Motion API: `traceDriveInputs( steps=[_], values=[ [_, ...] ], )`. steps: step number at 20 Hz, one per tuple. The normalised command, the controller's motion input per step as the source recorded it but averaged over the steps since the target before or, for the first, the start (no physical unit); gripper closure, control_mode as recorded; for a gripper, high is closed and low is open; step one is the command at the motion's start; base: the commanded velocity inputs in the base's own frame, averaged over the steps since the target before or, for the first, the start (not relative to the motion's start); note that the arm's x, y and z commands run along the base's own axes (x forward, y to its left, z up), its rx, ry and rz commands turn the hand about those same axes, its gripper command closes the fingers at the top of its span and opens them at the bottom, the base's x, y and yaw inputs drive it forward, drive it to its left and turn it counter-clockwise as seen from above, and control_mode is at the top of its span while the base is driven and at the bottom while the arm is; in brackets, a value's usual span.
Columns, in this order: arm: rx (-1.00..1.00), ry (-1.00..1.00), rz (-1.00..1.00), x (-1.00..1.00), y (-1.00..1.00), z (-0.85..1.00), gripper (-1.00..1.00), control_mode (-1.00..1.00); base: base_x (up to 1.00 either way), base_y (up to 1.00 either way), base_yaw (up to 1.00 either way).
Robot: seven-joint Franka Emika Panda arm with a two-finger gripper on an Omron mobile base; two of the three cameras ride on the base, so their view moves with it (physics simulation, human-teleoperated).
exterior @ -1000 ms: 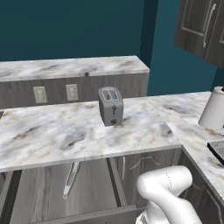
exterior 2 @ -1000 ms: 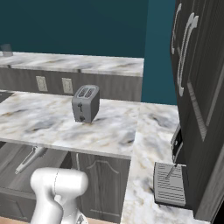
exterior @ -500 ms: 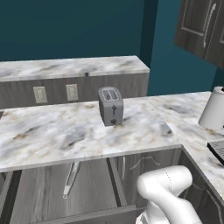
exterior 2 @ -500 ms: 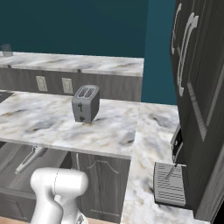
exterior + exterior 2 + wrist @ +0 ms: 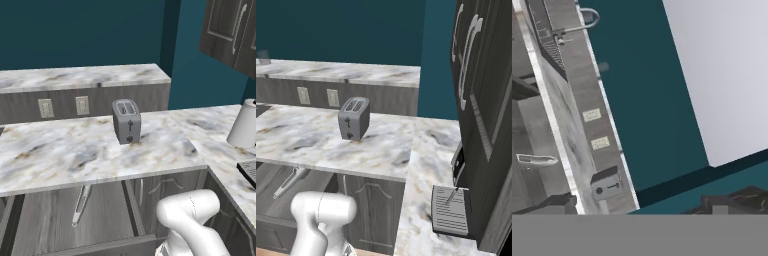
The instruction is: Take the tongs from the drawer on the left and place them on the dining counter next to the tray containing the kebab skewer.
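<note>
The end effector is released, its jaws wide, and it is well apart from the tongs [image 5: 81, 203], which lie in the open drawer [image 5: 60, 220] under the bench [image 5: 75, 150] carrying the toaster [image 5: 126, 121]. I judge it should descend with the jaws across both slim arms near their middle, and close only when low enough.

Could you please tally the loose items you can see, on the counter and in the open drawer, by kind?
toaster: 1
paper towel roll: 1
tongs, in the open drawer: 1
dark ribbed tray: 1
Total: at least 4
</note>
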Motion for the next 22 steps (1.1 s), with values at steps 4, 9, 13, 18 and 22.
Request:
traceDriveInputs(
  steps=[4,9,13,18,22],
  values=[
    [0.05,0.00,0.00,0.20,-0.12,0.76,-1.00,-1.00,0.00,0.00,0.00],
    [0.07,0.00,0.00,0.23,-0.15,0.85,-1.00,-1.00,0.00,0.00,0.00],
    [0.06,0.00,0.00,0.27,-0.23,0.83,-1.00,-1.00,0.00,0.00,0.00],
    [0.05,0.00,0.00,0.33,-0.26,0.64,-1.00,-1.00,0.00,0.00,0.00],
    [0.10,0.03,0.00,0.59,-0.51,0.47,-1.00,-1.00,0.00,0.00,0.00]
  ],
)
